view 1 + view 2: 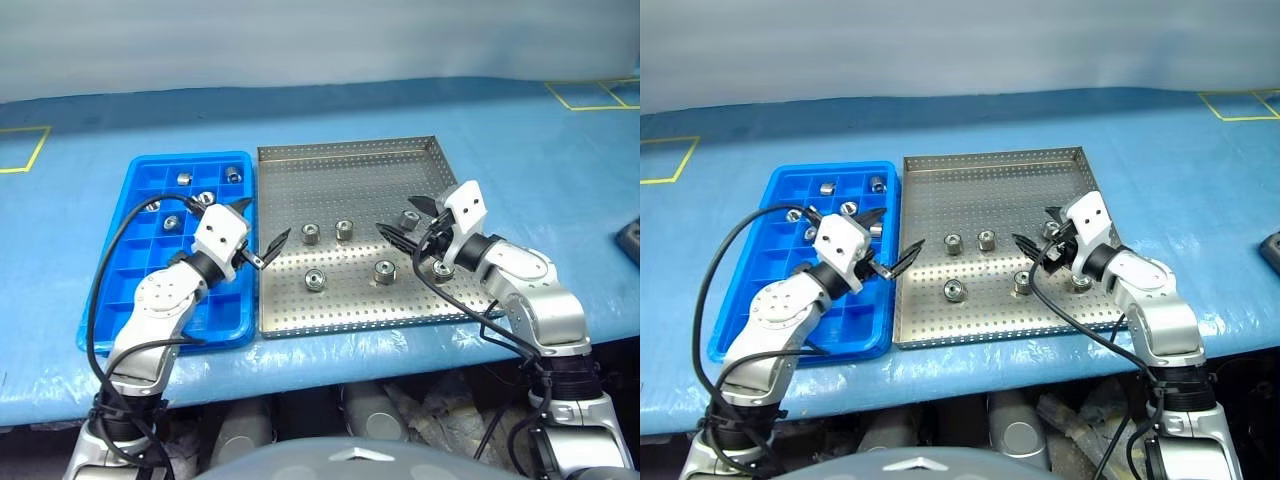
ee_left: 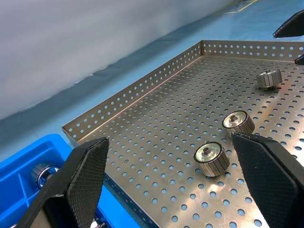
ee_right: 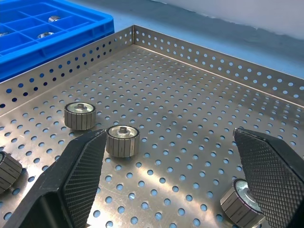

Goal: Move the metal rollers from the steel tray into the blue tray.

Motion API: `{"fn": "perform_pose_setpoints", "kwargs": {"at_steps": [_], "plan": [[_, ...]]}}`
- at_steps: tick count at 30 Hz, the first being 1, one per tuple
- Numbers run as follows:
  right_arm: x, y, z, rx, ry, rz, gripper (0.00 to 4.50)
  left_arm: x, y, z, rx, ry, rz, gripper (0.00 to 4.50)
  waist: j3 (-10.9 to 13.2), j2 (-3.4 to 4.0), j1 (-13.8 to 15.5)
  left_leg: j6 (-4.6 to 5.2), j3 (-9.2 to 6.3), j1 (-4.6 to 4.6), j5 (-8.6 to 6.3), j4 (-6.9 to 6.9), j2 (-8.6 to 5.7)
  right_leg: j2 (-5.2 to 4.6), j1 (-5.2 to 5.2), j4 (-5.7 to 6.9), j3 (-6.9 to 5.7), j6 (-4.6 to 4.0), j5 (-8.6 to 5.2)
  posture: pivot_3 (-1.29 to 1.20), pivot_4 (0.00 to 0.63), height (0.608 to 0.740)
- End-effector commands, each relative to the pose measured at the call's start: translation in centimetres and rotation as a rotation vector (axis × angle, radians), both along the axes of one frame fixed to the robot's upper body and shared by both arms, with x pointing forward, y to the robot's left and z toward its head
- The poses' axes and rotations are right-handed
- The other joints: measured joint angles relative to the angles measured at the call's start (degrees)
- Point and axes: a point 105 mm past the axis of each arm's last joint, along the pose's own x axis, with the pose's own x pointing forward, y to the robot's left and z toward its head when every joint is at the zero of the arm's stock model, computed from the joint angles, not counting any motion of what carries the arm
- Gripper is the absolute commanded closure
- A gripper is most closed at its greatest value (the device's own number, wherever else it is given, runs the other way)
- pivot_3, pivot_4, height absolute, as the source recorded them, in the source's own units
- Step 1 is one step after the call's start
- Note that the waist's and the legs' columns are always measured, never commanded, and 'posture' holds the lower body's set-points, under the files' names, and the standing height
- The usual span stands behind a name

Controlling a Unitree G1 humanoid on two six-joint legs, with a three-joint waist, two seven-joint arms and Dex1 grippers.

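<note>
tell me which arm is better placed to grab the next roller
Right, probably. The right gripper hangs open over the steel tray, with rollers close beside it. The left gripper, also open, sits at the blue tray's edge.

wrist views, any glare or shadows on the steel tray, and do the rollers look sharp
Left wrist view: the steel tray floor takes a soft sheen without harsh glare; the near metal rollers look crisp and cast small shadows. Right wrist view: even light, faint shadows beside each roller, the one nearest the left finger sharp; the blue tray behind is slightly softer.
</note>
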Motion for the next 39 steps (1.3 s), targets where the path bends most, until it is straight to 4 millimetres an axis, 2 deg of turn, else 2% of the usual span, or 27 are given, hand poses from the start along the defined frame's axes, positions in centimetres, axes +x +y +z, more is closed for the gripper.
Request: {"fn": "perform_pose_setpoints", "kwargs": {"at_steps": [1, 32, 39], "plan": [[0.0, 0.22, 1.3, 0.002, -0.054, 0.011, 0.0, -0.01, -0.41, 1.08, -0.003, -0.047, -0.012, 0.02, 0.0, 0.0, 0.0, 0.0, 0.0, 0.0, 0.0, 0.0, 0.0, 0.0, 0.0, 0.0, 0.0, 0.0, 0.0, -0.17, 0.15, 0.74], [0.36, 0.5, 1.12, 0.012, -0.068, 0.01, 0.0, 0.13, 0.06, 1.09, 0.006, -0.053, 0.01, 0.02, 0.0, 0.0, 0.01, 0.01, 0.01, 0.0, 0.0, 0.01, 0.0, 0.0, 0.0, 0.01, 0.0, 0.01, 0.0, -0.16, 0.15, 0.74], [0.1, 0.73, 1.1, 0.013, -0.073, 0.012, 0.0, -0.13, -0.81, 0.68, 0.005, -0.027, -0.034, 0.02, 0.0, 0.0, 0.01, 0.01, 0.01, 0.0, 0.0, 0.01, 0.0, 0.0, 0.0, 0.01, 0.0, 0.01, 0.01, -0.17, 0.15, 0.74]]}}
